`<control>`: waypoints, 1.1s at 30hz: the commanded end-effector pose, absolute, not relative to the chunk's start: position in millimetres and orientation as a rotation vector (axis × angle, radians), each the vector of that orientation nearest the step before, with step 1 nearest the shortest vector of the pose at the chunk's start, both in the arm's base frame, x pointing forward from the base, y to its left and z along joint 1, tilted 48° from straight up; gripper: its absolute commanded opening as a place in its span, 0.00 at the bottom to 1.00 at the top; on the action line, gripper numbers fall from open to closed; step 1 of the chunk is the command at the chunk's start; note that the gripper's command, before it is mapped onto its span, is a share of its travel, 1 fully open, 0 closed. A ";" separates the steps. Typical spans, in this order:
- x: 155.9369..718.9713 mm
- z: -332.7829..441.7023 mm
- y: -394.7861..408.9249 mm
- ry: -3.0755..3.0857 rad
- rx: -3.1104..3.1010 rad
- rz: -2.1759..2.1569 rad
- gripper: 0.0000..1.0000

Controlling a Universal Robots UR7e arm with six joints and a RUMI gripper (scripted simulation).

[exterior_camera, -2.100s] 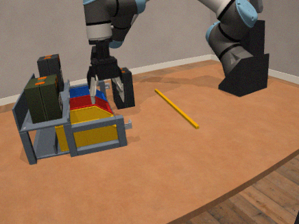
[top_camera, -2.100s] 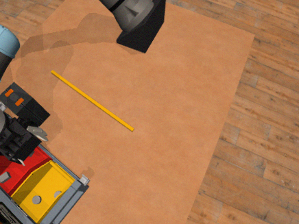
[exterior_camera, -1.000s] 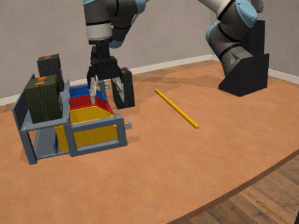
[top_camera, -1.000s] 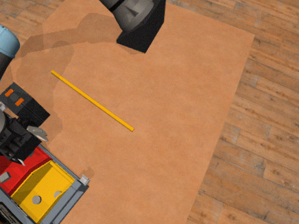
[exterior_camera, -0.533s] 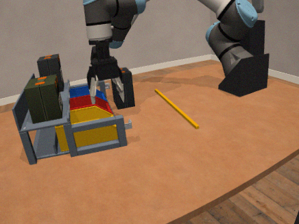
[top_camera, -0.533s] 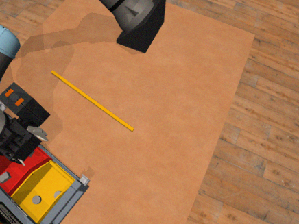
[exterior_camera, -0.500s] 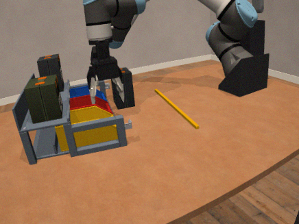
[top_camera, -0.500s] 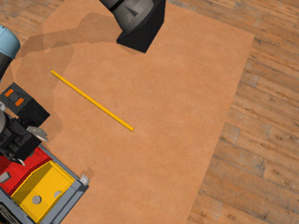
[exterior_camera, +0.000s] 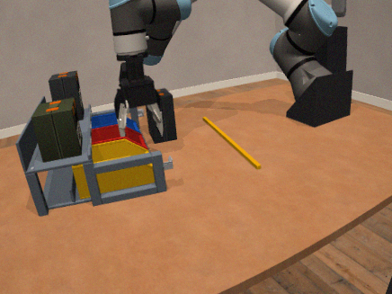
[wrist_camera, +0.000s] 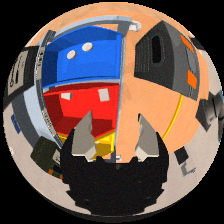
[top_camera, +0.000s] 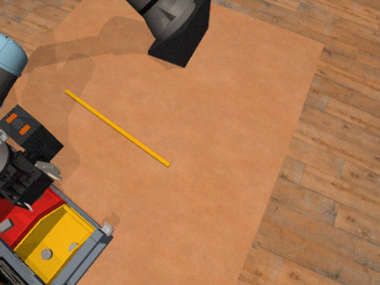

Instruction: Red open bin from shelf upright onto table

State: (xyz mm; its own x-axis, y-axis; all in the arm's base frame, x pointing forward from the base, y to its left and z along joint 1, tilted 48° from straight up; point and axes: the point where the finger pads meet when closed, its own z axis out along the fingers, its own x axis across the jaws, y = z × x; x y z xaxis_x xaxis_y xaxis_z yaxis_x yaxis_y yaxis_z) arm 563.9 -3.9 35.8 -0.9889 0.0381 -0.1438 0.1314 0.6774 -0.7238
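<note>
The red bin (top_camera: 26,224) (exterior_camera: 105,135) (wrist_camera: 82,109) sits in the middle of the grey shelf rack (top_camera: 89,252) (exterior_camera: 128,195), between a blue and a yellow bin. Two pale square parts show in it, one a part (wrist_camera: 103,94) near its front side and one a part (wrist_camera: 66,96) farther back. My gripper (top_camera: 43,192) (exterior_camera: 140,129) (wrist_camera: 115,112) points down and is open. One finger is over the red bin's inside, the other outside beyond its front wall. Nothing shows between the fingers. How far the tips stand above the rim is unclear.
The yellow bin (top_camera: 57,237) (exterior_camera: 126,177) and blue bin (exterior_camera: 110,120) (wrist_camera: 100,65) flank it. A dark case (exterior_camera: 168,119) (wrist_camera: 175,65) stands close before the rack. A green case (exterior_camera: 58,132) and another dark case (exterior_camera: 65,92) stand on top. A yellow bar (top_camera: 118,129) (exterior_camera: 231,142) lies on the table.
</note>
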 end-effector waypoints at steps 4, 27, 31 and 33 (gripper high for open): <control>564.5 33.5 -6.5 2.768 0.140 -1.208 0.58; 564.9 29.5 -10.8 2.768 0.140 -1.208 0.58; 564.9 29.3 -11.0 2.768 0.140 -1.208 0.58; 564.9 29.3 -11.1 2.768 0.140 -1.208 0.58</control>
